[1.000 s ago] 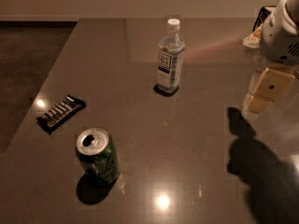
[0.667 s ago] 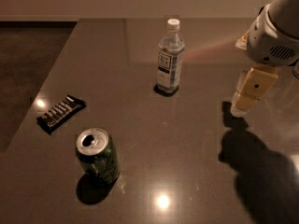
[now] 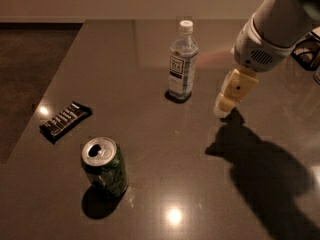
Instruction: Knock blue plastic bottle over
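Note:
The blue plastic bottle [image 3: 182, 61] stands upright on the dark table [image 3: 165, 159], a clear bluish bottle with a white cap and a white label with a dark panel. My gripper [image 3: 226, 104] hangs from the white arm at the right, well above the table surface, a short way to the right of the bottle and slightly nearer the camera. It does not touch the bottle.
A green drink can [image 3: 104, 167] stands upright at the front left. A dark wrapped snack bar [image 3: 65, 120] lies near the table's left edge. A dark object [image 3: 306, 51] sits at the far right, partly hidden by the arm.
The arm and gripper have moved left and lower, closer to the bottle. The bottle, can and snack bar have not moved.

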Controlling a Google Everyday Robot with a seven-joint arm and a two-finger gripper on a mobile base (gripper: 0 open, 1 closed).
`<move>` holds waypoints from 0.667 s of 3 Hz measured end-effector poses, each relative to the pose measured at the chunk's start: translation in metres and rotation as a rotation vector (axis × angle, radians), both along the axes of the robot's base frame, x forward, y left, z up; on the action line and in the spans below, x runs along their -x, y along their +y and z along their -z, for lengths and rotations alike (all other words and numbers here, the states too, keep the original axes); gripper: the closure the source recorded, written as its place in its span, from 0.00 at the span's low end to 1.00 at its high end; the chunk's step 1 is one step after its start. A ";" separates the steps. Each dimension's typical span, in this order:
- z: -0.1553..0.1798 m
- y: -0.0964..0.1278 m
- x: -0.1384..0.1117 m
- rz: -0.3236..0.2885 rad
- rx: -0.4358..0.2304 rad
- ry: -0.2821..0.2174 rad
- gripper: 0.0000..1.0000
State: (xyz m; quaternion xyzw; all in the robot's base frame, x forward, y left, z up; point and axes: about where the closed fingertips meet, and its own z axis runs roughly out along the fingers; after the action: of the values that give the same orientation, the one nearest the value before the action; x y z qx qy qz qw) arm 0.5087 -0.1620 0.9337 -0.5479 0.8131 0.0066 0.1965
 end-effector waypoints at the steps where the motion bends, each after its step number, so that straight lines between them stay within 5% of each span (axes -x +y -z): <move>1: 0.001 0.038 -0.016 -0.025 -0.082 -0.006 0.00; 2: -0.001 0.075 -0.031 -0.046 -0.161 -0.002 0.00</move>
State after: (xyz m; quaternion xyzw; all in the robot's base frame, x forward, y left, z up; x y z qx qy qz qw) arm 0.5401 -0.0874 0.9348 -0.5489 0.7969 0.0761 0.2407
